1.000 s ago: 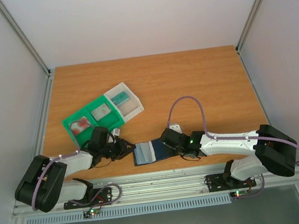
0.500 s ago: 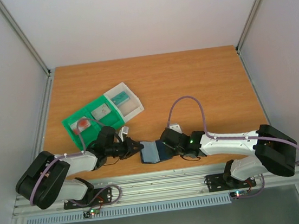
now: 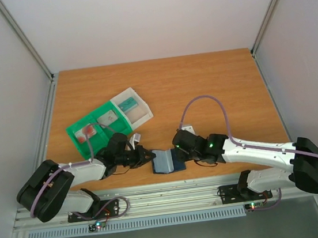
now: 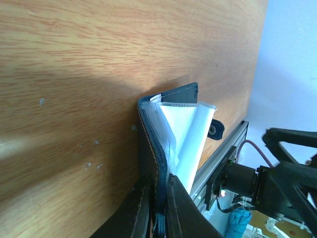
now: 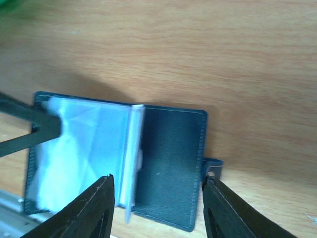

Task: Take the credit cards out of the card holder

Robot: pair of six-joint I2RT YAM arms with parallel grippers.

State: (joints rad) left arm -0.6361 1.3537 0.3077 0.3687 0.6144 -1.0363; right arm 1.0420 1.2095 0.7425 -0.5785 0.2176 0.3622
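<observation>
Wood table, card holder open, clasp showing

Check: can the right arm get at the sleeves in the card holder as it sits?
Probably yes. The card holder lies open, one cover pinched by the left gripper. The right gripper hangs open over it, with nothing between its fingers and the clear sleeves.

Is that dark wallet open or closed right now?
Open: the card holder lies spread, clear sleeves showing, left gripper pinching one cover.

Matt card holder, wood-grain table
</observation>
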